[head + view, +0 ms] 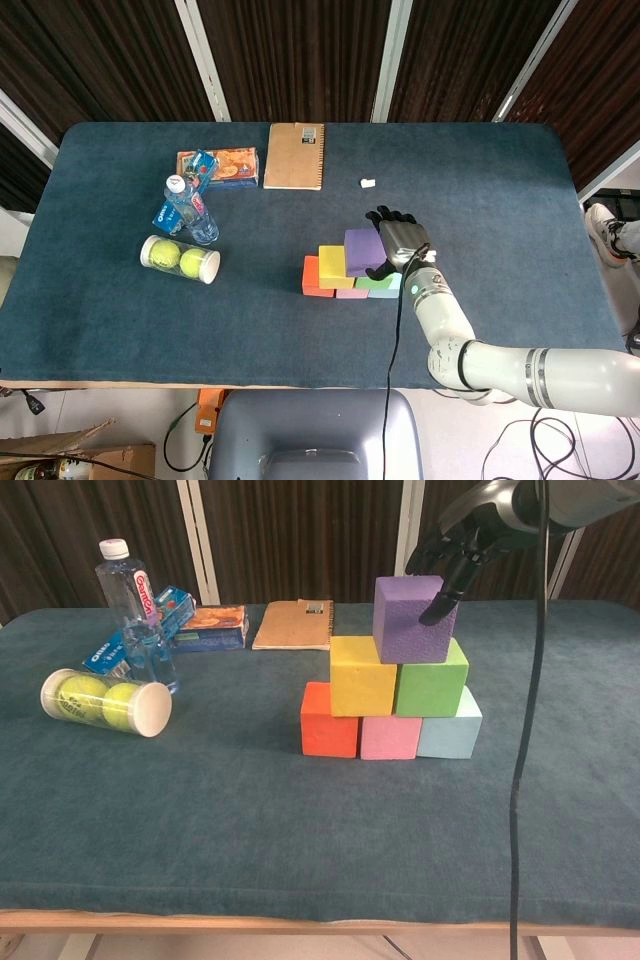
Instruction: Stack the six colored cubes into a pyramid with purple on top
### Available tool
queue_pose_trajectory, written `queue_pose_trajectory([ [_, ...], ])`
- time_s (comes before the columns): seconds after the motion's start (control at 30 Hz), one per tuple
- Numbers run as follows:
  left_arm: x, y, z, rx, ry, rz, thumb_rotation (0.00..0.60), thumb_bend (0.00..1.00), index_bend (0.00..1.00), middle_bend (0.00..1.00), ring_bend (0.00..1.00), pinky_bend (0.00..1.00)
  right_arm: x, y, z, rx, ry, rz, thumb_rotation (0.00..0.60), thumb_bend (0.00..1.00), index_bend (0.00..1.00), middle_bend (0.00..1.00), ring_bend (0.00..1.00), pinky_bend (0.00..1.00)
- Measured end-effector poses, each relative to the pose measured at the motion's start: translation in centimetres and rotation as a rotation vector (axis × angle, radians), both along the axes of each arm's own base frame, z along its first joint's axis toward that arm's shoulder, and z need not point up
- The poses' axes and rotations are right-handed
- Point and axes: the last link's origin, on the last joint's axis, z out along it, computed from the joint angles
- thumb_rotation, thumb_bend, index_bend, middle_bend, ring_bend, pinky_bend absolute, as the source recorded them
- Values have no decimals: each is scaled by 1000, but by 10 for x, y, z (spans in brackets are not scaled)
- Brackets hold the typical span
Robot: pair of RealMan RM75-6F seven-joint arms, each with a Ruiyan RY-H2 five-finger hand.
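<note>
1. Purple cube [364,251], seen from the head view, sits on top of the pyramid near the middle of the worktop [500,200], with the yellow cube [334,266] at its 9 o'clock and the orange cube [312,276] beyond that. The right hand [396,240] is at its 3 o'clock, dark fingers spread open around the cube's front and back; whether it clamps the cube or only touches it, I cannot tell. The left hand is not in either view.

2. From the chest view the purple cube [411,618] rests square across the yellow cube [363,675] and green cube [431,677], above the orange [330,732], pink [390,737] and pale blue [449,730] ones. The thumb tip of the right hand [455,550] is at its front face. The cube looks matte and grainy, like foam: probably light, slightly soft and grippy, best taken on opposite flat faces.
</note>
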Motion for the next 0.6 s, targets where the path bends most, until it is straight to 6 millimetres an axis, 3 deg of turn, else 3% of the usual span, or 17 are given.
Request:
queue_pose_trajectory([
  [0.13,1,0,1,2,1,-4,569,171,103,45,0,87,1,1,2,8,-13,7,600,211,1,0,0,0],
  [0.33,4,-1,1,7,-1,-11,567,171,103,45,0,87,3,6,12,15,-52,23,600,201,0,0,0,0],
  [0.6,23,-5,4,44,-47,-86,568,167,83,46,0,87,-16,21,48,-51,-81,101,600,198,0,0,0,0],
])
